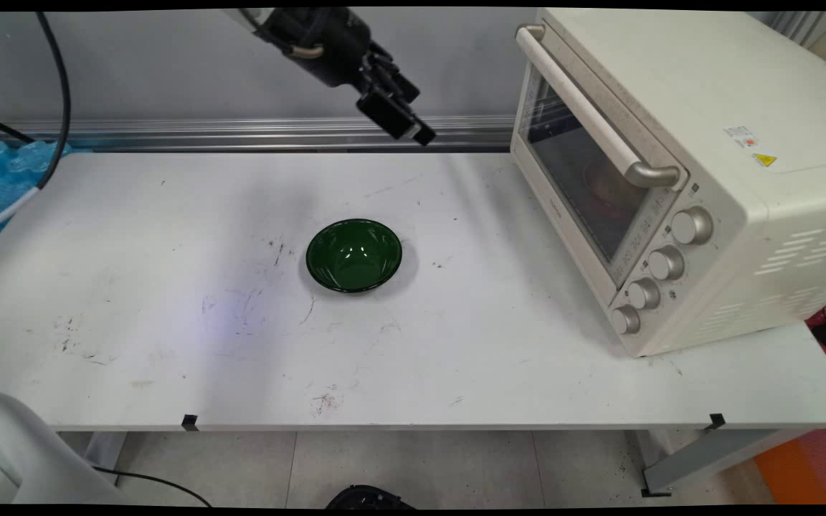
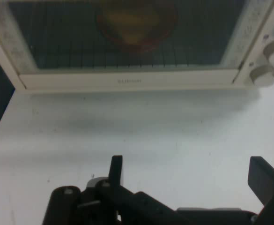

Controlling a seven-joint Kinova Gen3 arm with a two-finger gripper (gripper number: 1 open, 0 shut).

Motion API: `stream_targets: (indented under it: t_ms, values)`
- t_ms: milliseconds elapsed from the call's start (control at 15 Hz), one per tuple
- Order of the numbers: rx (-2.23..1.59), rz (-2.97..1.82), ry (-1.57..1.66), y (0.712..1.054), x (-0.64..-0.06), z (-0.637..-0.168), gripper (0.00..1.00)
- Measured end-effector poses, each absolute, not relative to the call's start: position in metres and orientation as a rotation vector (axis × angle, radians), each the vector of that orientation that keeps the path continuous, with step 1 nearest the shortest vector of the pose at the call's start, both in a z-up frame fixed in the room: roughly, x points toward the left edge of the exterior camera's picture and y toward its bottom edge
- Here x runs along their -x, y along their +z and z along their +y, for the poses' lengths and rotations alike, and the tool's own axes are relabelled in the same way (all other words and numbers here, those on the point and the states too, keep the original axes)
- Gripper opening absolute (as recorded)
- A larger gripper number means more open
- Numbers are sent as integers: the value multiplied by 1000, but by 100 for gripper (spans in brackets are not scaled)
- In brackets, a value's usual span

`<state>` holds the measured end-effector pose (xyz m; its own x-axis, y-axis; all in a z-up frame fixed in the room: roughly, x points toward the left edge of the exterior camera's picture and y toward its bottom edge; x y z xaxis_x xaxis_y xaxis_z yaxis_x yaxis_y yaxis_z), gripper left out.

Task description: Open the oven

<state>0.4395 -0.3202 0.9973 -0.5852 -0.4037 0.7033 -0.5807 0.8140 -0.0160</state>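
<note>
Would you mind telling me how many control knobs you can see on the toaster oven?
4, in a column on the toaster oven's front panel, right of its glass door: first knob at the top, second knob, third knob, fourth knob lowest. None appear hidden.

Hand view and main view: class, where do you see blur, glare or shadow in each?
Hand view: the oven and the round thing behind its glass are soft and blurred, and a faint shadow lies on the table below the door; the open hand is dark. Main view: highlights glint inside the bowl, which casts a soft shadow to its right.
</note>
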Motion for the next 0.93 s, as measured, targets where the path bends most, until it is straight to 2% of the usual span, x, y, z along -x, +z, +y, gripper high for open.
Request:
stream_targets:
  t_ms: [933]
  values:
    - [-737, -2259, 363, 1029, -355, -346, 100]
